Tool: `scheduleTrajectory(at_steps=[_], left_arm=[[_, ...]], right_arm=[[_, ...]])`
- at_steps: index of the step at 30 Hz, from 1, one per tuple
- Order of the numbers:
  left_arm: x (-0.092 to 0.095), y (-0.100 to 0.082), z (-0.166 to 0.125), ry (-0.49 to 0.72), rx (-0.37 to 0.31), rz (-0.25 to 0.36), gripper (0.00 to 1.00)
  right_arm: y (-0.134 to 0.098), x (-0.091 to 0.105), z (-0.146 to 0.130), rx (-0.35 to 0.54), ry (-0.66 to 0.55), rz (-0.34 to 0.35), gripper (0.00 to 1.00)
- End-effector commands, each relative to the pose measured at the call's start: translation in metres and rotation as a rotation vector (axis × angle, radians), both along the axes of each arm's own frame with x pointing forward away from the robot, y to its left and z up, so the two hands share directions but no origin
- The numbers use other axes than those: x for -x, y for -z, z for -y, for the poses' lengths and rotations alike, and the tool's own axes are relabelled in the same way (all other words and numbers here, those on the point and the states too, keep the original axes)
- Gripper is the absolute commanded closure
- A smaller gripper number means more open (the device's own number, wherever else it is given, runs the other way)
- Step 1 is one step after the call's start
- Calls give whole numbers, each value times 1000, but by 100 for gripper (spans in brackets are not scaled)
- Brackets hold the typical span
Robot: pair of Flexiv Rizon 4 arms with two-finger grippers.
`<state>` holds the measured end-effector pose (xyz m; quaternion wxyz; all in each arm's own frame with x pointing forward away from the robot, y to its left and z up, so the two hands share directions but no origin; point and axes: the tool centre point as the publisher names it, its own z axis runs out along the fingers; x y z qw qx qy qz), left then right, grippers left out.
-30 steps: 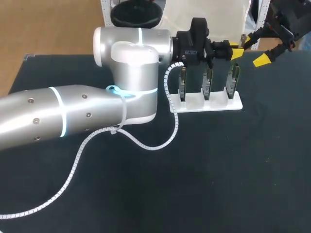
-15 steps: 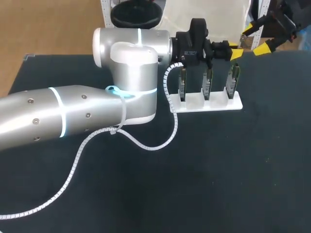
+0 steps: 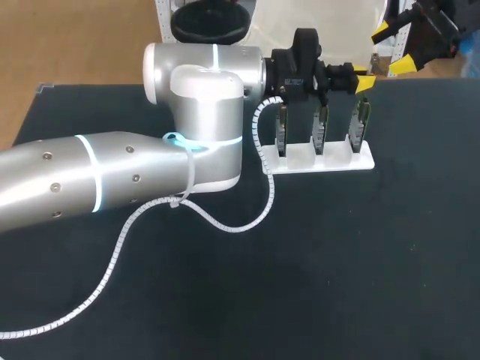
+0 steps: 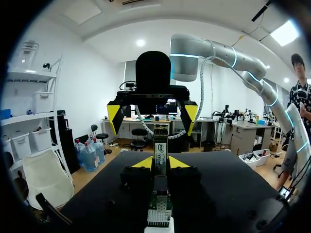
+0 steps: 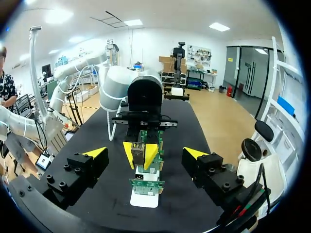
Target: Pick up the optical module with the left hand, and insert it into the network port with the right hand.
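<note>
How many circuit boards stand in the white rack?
3 boards, upright in a row in the white rack: one at its left end, one in the middle, one at its right end, nearest the left hand. None seems hidden.

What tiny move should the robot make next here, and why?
Probably the left gripper should hold the small metal optical module still for the right gripper to take, clear of the green circuit board in the white rack. Its yellow-tipped fingers clamp the module from both sides, while the right gripper hangs open beyond the rack, holding nothing.
</note>
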<state>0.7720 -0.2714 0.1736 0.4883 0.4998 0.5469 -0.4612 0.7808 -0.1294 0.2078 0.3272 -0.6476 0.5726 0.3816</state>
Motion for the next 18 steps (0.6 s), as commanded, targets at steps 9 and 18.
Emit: scheduleTrajectory(at_steps=[9, 18], left_arm=[[0, 0, 0, -2, 2, 1, 100], [0, 0, 0, -2, 2, 1, 100]], right_arm=[[0, 12, -14, -5, 18, 19, 0], [1, 13, -18, 4, 22, 17, 0]])
